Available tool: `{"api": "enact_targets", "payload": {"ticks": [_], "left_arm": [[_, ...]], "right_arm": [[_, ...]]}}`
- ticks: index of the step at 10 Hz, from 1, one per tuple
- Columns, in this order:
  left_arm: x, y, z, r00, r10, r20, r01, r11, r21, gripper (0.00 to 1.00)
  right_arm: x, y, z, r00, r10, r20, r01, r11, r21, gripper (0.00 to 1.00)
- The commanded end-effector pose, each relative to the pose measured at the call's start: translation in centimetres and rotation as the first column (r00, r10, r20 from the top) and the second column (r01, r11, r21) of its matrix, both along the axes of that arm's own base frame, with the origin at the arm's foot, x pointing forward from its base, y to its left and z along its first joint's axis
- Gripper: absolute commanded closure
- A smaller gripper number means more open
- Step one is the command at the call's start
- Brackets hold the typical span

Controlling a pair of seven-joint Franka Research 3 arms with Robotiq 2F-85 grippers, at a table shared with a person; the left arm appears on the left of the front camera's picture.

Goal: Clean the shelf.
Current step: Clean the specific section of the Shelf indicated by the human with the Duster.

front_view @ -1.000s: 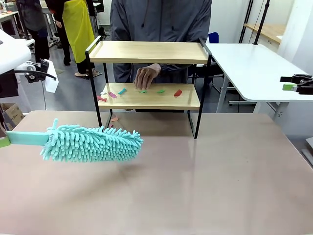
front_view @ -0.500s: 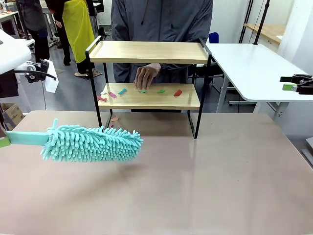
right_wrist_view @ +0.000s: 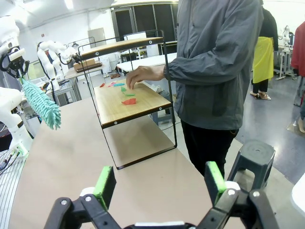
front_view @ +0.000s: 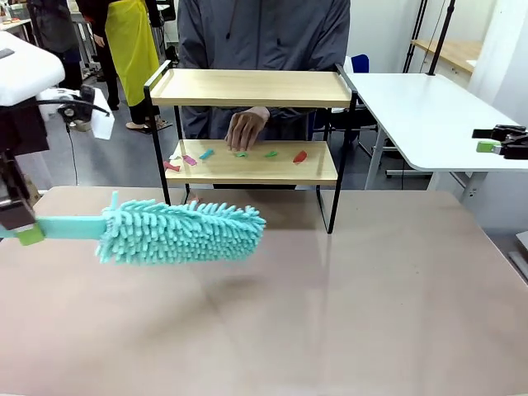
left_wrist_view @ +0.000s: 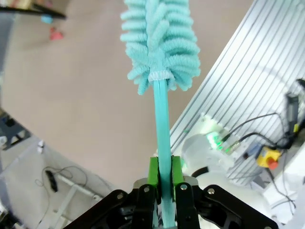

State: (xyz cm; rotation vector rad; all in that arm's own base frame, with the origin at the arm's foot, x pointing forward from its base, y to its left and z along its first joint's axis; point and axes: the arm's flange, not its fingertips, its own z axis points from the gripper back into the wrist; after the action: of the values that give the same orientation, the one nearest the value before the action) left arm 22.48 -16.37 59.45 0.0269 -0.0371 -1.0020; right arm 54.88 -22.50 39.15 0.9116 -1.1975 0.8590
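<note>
Shelf (front_view: 247, 87) at the table's (front_view: 388, 297) far edge, scraps (front_view: 239, 154) on its lower board; left gripper (left_wrist_view: 164, 167) clamped on the duster (front_view: 181, 231) handle, right gripper (right_wrist_view: 160, 177) wide open, empty; likely mid-approach, next needing the head swung onto that board.

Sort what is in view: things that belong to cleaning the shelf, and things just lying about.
Belongs to the job:
- shelf
- teal duster, gripped by its handle in the left tool
- coloured scraps on the shelf's lower board
- person's hand by those scraps

Just lying about:
- white side table
- stool
- right tool, open, holding nothing
</note>
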Motion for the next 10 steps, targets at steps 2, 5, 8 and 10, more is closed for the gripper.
{"api": "enact_targets", "payload": {"ticks": [2, 5, 8, 10], "left_arm": [[0.0, -4.9, 2.3, 0.962, 0.245, -0.121, -0.266, 0.942, -0.206, 0.87], [0.3, -9.5, 2.5, 0.888, 0.422, -0.184, -0.458, 0.85, -0.261, 0.87], [2.0, -12.7, 2.0, 0.813, 0.547, -0.199, -0.58, 0.731, -0.359, 0.87], [3.0, -15.6, 2.5, 0.809, 0.558, -0.183, -0.577, 0.695, -0.43, 0.87]], "right_arm": [[0.1, 0.1, 0.3, 1.0, 0.002, 0.006, -0.002, 1.0, -0.003, 0.0], [0.1, 0.1, 0.3, 1.0, 0.002, 0.006, -0.002, 1.0, -0.003, 0.0], [0.1, 0.1, 0.3, 1.0, 0.002, 0.006, -0.002, 1.0, -0.003, 0.0], [0.1, 0.1, 0.3, 1.0, 0.002, 0.006, -0.002, 1.0, -0.003, 0.0]]}}
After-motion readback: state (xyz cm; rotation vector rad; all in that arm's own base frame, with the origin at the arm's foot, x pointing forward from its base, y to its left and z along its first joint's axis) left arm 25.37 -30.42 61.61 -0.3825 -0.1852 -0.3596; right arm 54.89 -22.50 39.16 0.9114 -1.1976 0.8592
